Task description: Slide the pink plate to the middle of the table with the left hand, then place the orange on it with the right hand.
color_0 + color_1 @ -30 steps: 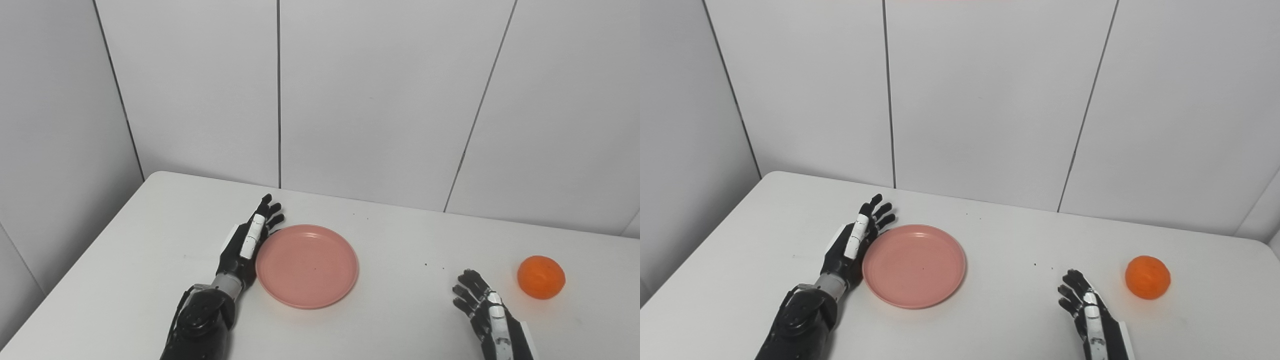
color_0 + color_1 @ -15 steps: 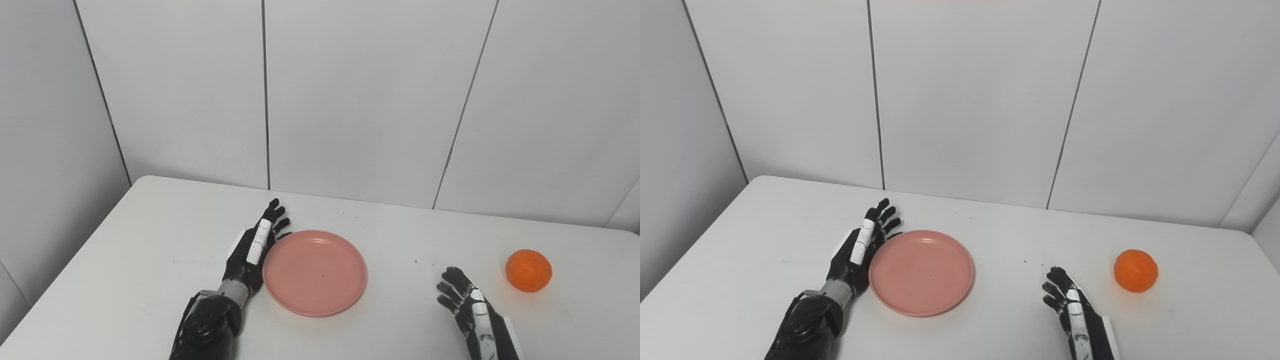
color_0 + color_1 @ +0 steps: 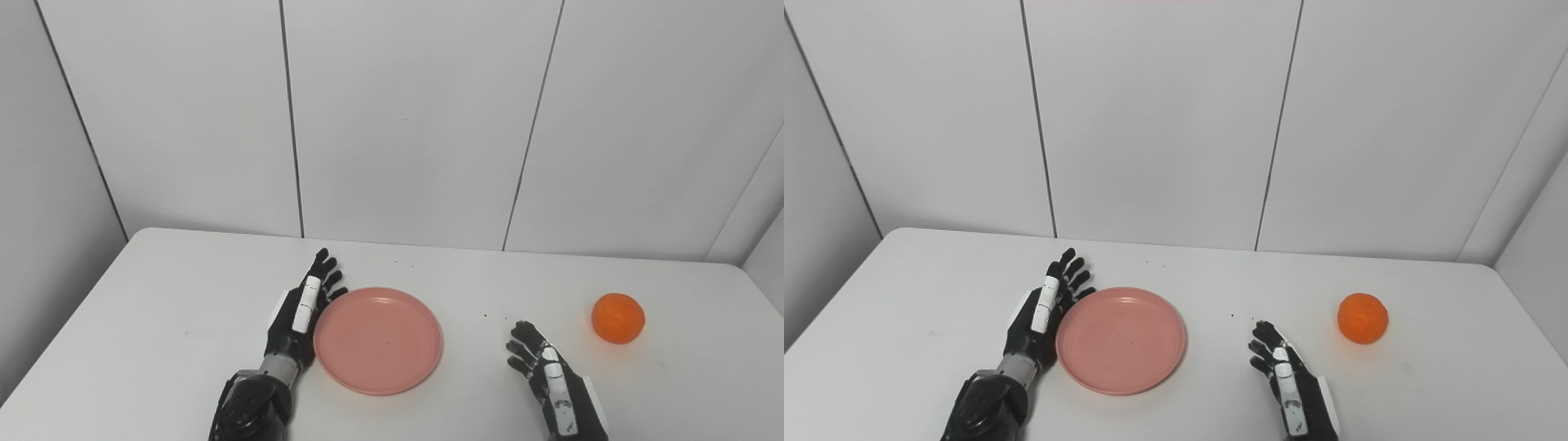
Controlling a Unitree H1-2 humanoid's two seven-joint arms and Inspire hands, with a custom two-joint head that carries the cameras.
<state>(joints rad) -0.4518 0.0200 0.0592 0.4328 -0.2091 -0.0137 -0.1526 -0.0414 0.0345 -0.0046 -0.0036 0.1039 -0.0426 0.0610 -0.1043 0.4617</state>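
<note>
The pink plate point(image 3: 378, 340) lies flat on the white surface point(image 3: 153, 318), a little left of the middle, with the left hand point(image 3: 300, 318) set edge-on against its left rim, fingers straight and apart, holding nothing. It looks like light, stiff plastic with a low raised lip, so I'd guess it skids easily under a sideways push at the rim and could spin if pushed off-centre. The orange point(image 3: 617, 318) sits well apart to the right, round and likely to roll, firm enough to cup from above or around its sides. The right hand point(image 3: 548, 380) rests near the front edge between plate and orange, fingers spread, empty.
</note>
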